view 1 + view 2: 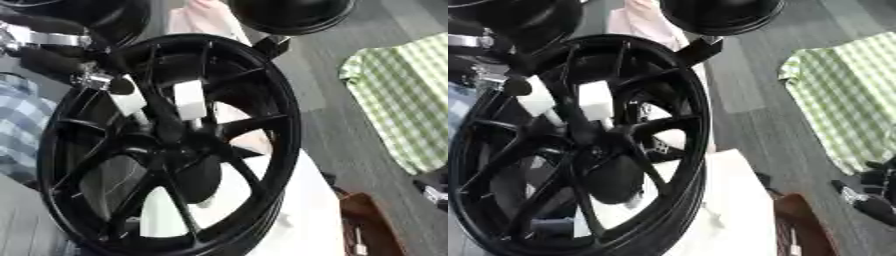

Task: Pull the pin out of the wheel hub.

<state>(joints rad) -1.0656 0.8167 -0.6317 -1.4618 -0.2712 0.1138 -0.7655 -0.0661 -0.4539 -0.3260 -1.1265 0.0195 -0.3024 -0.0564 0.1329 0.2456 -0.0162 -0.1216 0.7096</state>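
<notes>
Nearest the camera, on a white worktop point(306, 210), a glossy black spoked wheel hub point(171, 145) stands tilted on its rim. At its upper left the left hand point(131, 97), black with dark-tipped fingers point(190, 100), reaches toward the hub's middle. Farther off, grey plank floor point(350, 125) carries a green checked cloth point(407, 95), with the right hand point(868, 197) low at the right, its fingers unclear.

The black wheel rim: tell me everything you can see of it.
The glossy black spoked wheel rim looks like painted metal, with thin spokes running from a central hub to a deep outer barrel. It stands tilted, filling the left and middle of both views, its lower part over a white surface. The robot's left hand, dark-tipped fingers, reaches among the upper spokes near the hub.
</notes>
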